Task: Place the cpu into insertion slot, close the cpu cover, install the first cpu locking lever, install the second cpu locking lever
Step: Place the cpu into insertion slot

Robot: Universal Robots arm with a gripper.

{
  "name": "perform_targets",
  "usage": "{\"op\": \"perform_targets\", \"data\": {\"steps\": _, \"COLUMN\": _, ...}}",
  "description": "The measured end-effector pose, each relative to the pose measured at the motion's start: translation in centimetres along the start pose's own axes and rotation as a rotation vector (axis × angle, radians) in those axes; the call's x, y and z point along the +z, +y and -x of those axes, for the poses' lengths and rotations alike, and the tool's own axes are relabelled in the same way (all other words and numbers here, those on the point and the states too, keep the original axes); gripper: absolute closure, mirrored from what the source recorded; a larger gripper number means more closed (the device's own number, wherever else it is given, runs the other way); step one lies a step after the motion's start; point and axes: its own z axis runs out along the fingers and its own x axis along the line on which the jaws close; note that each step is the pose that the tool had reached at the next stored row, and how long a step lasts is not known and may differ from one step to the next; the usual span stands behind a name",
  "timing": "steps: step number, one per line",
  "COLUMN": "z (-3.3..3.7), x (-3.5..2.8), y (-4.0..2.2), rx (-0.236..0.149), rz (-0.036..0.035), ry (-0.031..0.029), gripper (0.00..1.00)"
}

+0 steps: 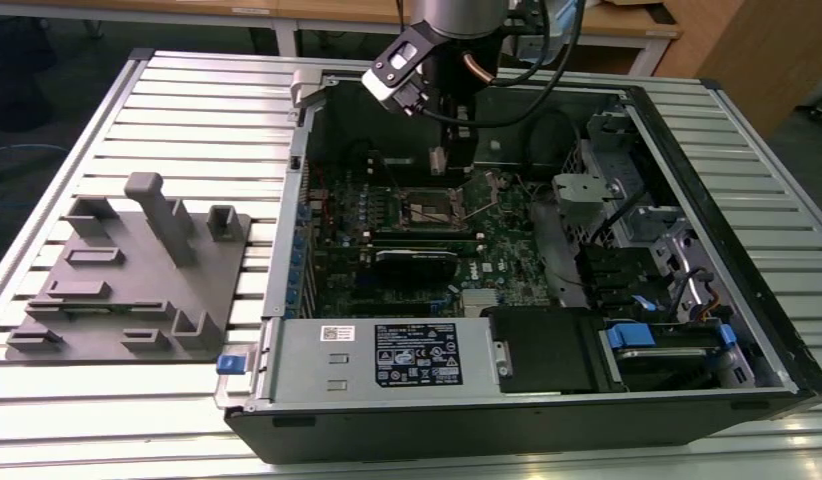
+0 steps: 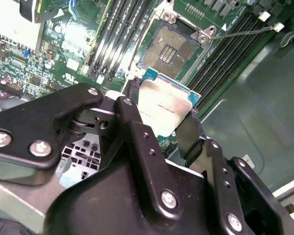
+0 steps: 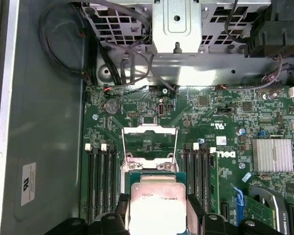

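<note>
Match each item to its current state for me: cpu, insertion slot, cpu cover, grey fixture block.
Things:
1. cpu
2. insertion slot
3. cpu cover
4. grey fixture block

States:
A. resting on the slatted table, at the exterior view's left of the computer case
B. swung up, open
C. clamped in the gripper, above the green board
D. uncovered and empty, contacts showing

Pairs: 1-C, 2-D, 3-B, 4-A
</note>
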Motion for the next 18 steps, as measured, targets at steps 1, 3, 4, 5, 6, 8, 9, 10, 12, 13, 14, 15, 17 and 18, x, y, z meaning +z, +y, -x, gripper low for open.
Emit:
{"op": "perform_targets", "data": {"steps": 1, "z": 0.00, "x": 0.01, "y": 0.00, "rx": 0.000, "rz": 0.0001, "ry": 0.0003, "gripper": 0.46}}
{"op": "perform_targets", "data": {"steps": 3, "z": 0.00, "x": 0.01, "y": 0.00, "rx": 0.000, "rz": 0.0001, "ry": 0.0005, "gripper": 0.46}}
{"op": "perform_targets", "data": {"steps": 4, "z": 0.00, "x": 0.03, "y": -0.01, "rx": 0.000, "rz": 0.0001, "ry": 0.0005, "gripper": 0.46}}
{"op": "perform_targets", "data": {"steps": 5, "z": 0.00, "x": 0.07, "y": -0.01, "rx": 0.000, "rz": 0.0002, "ry": 0.0007, "gripper": 0.46}}
{"op": "perform_targets", "data": {"steps": 6, "z": 0.00, "x": 0.07, "y": -0.01, "rx": 0.000, "rz": 0.0001, "ry": 0.0005, "gripper": 0.46}}
{"op": "perform_targets", "data": {"steps": 8, "z": 0.00, "x": 0.07, "y": -0.01, "rx": 0.000, "rz": 0.0000, "ry": 0.0004, "gripper": 0.46}}
{"op": "perform_targets", "data": {"steps": 9, "z": 0.00, "x": 0.08, "y": -0.01, "rx": 0.000, "rz": 0.0000, "ry": 0.0004, "gripper": 0.46}}
{"op": "perform_targets", "data": {"steps": 10, "z": 0.00, "x": 0.14, "y": -0.02, "rx": 0.000, "rz": 0.0001, "ry": 0.0014, "gripper": 0.46}}
{"op": "perform_targets", "data": {"steps": 12, "z": 0.01, "x": 0.27, "y": -0.03, "rx": 0.000, "rz": 0.0001, "ry": 0.0034, "gripper": 0.46}}
{"op": "perform_targets", "data": {"steps": 13, "z": 0.01, "x": 0.29, "y": -0.03, "rx": 0.000, "rz": 0.0000, "ry": 0.0042, "gripper": 0.46}}
{"op": "perform_targets", "data": {"steps": 14, "z": 0.01, "x": 0.33, "y": -0.03, "rx": 0.000, "rz": 0.0000, "ry": 0.0056, "gripper": 0.46}}
{"op": "perform_targets", "data": {"steps": 15, "z": 0.01, "x": 0.39, "y": -0.04, "rx": -0.001, "rz": 0.0000, "ry": 0.0068, "gripper": 0.46}}
{"op": "perform_targets", "data": {"steps": 17, "z": 0.01, "x": 0.48, "y": -0.05, "rx": -0.015, "rz": -0.0006, "ry": 0.0081, "gripper": 0.46}}
{"op": "perform_targets", "data": {"steps": 18, "z": 0.01, "x": 0.54, "y": -0.05, "rx": -0.023, "rz": -0.0008, "ry": 0.0089, "gripper": 0.46}}
